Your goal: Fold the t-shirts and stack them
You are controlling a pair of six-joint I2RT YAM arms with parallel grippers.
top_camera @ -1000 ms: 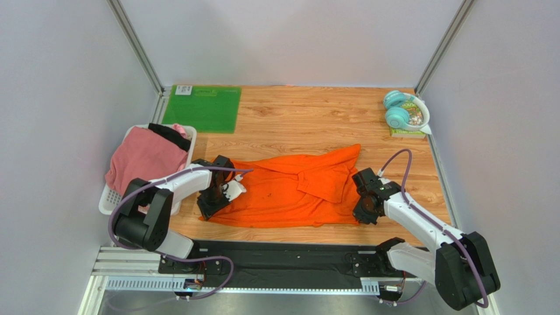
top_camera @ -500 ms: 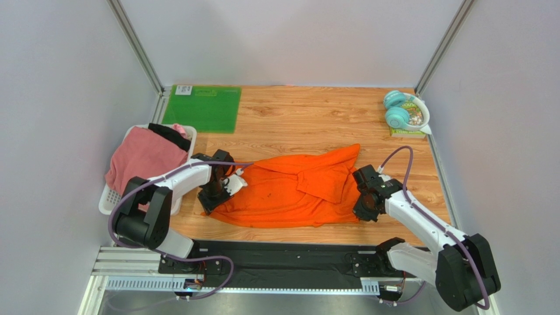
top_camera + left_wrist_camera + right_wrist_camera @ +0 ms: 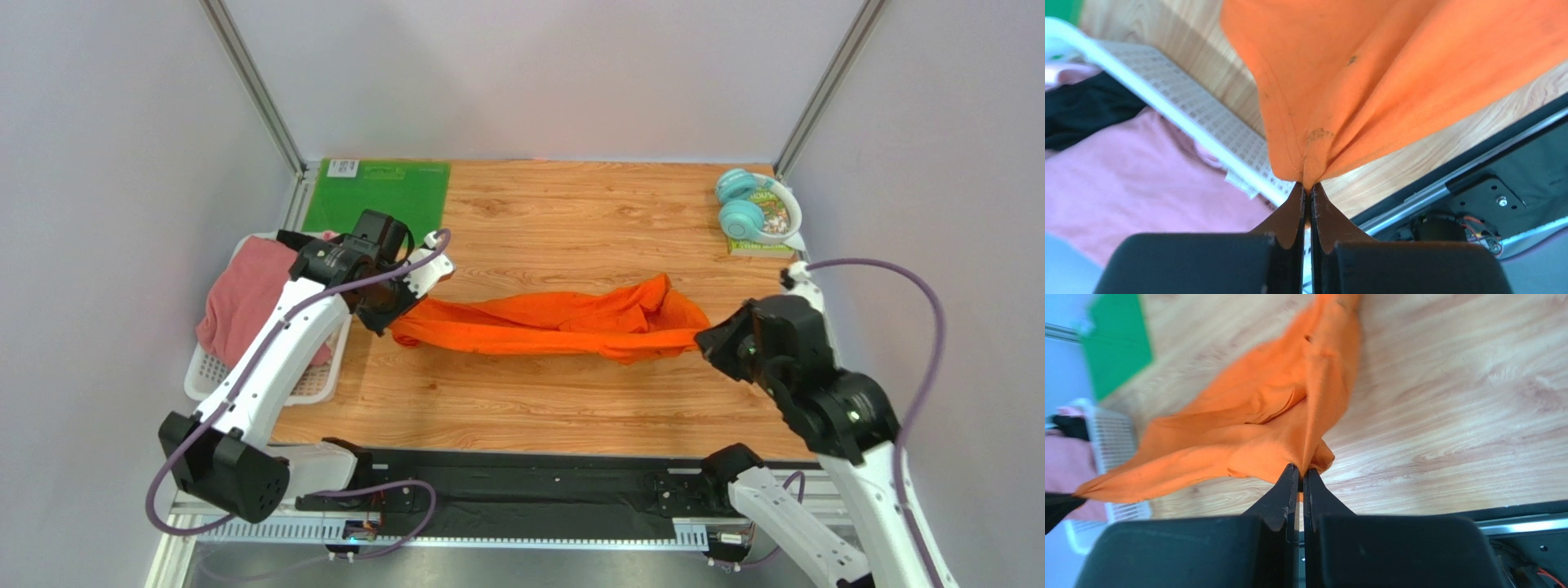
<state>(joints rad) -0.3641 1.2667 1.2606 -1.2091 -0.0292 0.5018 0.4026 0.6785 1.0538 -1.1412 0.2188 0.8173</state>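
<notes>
left pincer + right pincer clamped on orange t-shirt | now lifted, stretched between

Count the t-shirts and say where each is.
3. Orange t-shirt stretched between left gripper and right gripper; pink t-shirt and black t-shirt in the basket. Others may be buried.

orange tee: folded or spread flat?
Neither: the orange t-shirt is bunched into a narrow band, strung between the left gripper and the right gripper, each shut on one end.
</notes>
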